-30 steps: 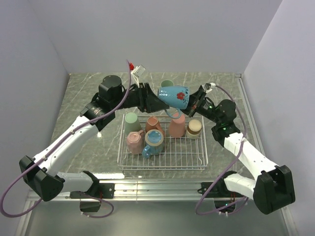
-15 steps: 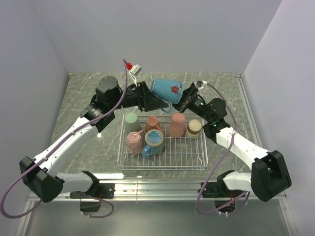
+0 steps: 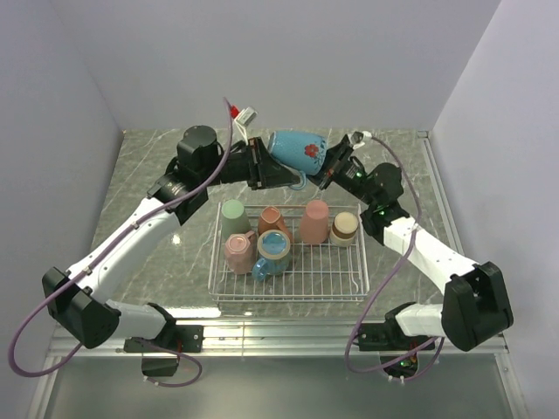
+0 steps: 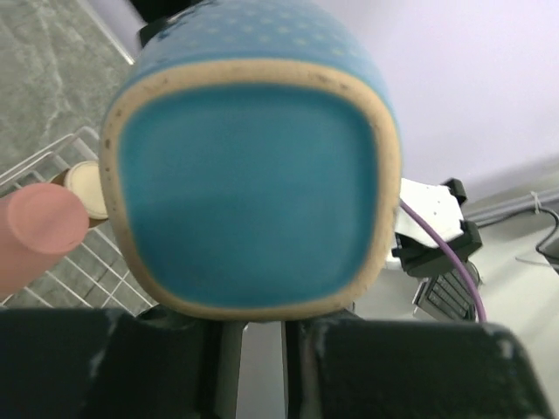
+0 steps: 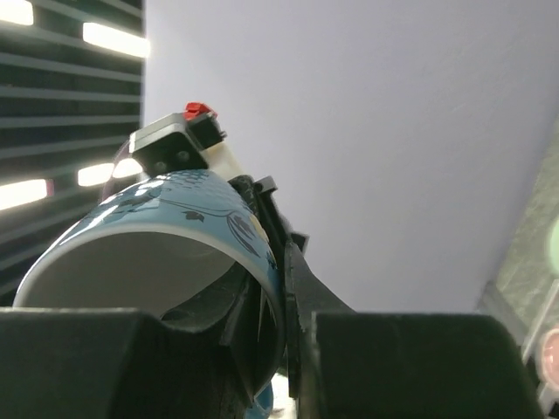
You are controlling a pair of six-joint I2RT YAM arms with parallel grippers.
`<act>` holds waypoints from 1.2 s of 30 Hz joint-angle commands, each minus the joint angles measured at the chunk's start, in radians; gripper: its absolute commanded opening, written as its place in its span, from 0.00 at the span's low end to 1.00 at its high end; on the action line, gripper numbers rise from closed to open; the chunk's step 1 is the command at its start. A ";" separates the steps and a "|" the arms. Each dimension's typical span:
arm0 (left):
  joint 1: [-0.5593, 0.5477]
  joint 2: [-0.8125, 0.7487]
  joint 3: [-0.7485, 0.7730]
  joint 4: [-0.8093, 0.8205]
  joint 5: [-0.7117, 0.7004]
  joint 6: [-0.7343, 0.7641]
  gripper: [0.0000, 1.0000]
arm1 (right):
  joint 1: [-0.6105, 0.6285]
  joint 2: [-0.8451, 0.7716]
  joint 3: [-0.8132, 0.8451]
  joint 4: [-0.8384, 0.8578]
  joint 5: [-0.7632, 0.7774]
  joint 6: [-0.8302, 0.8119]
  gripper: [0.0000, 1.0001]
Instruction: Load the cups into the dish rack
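A blue mug with a red flower mark (image 3: 299,150) is held on its side in the air, behind the white wire dish rack (image 3: 288,295). My left gripper (image 3: 272,173) is shut at the mug's base end; the blue base fills the left wrist view (image 4: 253,183) above the gripper (image 4: 262,327). My right gripper (image 3: 329,166) is shut on the mug's rim, whose wall (image 5: 175,223) sits between the jaws of the gripper (image 5: 284,288). In the rack stand a sage green cup (image 3: 233,212), a salmon cup (image 3: 272,218), a pink cup (image 3: 314,220), a short brown cup (image 3: 345,227), a pink mug (image 3: 238,249) and a blue mug (image 3: 272,251).
The rack's front right part holds only wire. Marble tabletop (image 3: 148,253) lies left and right of the rack, with walls on three sides. The pink cup (image 4: 39,229) and the short cup's pale base (image 4: 87,185) show at the left in the left wrist view.
The flower mug has moved up and back from over the rack's far edge, and both grippers have gone with it. The right arm has stretched further in toward the back.
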 commanded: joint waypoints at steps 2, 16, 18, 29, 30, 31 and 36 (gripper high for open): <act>-0.020 0.060 0.104 -0.121 -0.121 0.168 0.00 | 0.019 -0.058 0.142 -0.306 -0.164 -0.320 0.11; -0.146 0.101 0.112 -0.358 -0.329 0.373 0.00 | -0.339 -0.303 0.202 -1.256 -0.073 -0.945 0.66; -0.154 0.098 0.089 -0.346 -0.341 0.364 0.00 | -0.354 -0.311 0.231 -1.335 -0.033 -0.989 0.66; -0.358 0.242 0.132 -0.502 -0.523 0.495 0.00 | -0.376 -0.391 0.248 -1.485 0.205 -1.005 0.62; -0.381 0.241 0.123 -0.496 -0.536 0.492 0.00 | -0.376 -0.397 0.240 -1.483 0.206 -1.002 0.62; -0.390 0.241 0.112 -0.493 -0.540 0.494 0.00 | -0.380 -0.407 0.237 -1.485 0.209 -0.999 0.62; -0.451 0.241 0.072 -0.517 -0.617 0.512 0.00 | -0.383 -0.434 0.223 -1.493 0.217 -0.997 0.61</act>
